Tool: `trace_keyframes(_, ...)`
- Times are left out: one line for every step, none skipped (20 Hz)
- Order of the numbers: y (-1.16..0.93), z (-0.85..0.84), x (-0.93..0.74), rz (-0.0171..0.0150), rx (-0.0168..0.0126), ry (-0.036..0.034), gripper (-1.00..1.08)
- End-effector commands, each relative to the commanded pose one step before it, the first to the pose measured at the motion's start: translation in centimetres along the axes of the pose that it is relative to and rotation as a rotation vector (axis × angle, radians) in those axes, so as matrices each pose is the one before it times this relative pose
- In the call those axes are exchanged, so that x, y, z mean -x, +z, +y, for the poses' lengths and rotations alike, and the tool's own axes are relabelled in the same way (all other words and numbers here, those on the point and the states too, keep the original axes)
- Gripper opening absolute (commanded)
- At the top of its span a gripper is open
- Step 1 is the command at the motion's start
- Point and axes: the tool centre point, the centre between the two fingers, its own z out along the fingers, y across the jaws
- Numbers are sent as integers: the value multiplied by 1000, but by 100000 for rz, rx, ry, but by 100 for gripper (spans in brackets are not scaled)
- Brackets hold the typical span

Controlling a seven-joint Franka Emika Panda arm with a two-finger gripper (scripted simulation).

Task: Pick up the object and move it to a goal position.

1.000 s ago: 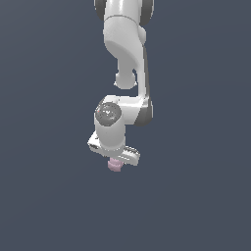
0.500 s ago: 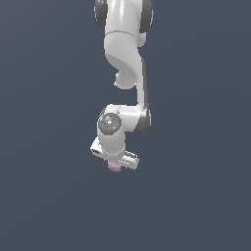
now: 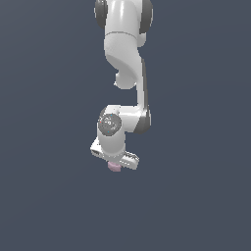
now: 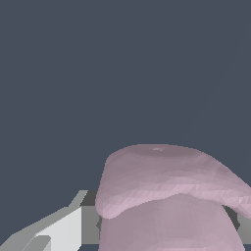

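gripper (image 3: pixel 114 163): clamped on the object (image 3: pixel 114 167) | object: between the jaws, in the air | change: arm barely moved since a second ago | meaning: pick done, carrying to goal remains

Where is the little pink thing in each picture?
Exterior view: the pink lump peeks out just under the white gripper, a bit below the middle of the picture.
Wrist view: the pink lump looks huge and fills the lower part, with a grey finger beside it.
Shared landmark: the gripper holding it.
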Motion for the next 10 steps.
trace_keyframes(-15,-3,-12,31,-8,0,-100)
trace_keyframes(0,0,0,0,0,0,-100)
trace_keyframes(-3,3,8,0,0,0,-100)
trace_keyframes(-35,19,-7,0,0,0,-100)
trace_keyframes(-105,56,-22,0,0,0,-100)
trace_keyframes(-175,93,-37,0,0,0,-100)
trace_keyframes(-246,131,-52,0,0,0,-100)
trace_keyframes(-320,170,-68,0,0,0,-100)
trace_keyframes(-396,210,-84,0,0,0,-100)
trace_keyframes(-472,251,-101,0,0,0,-100)
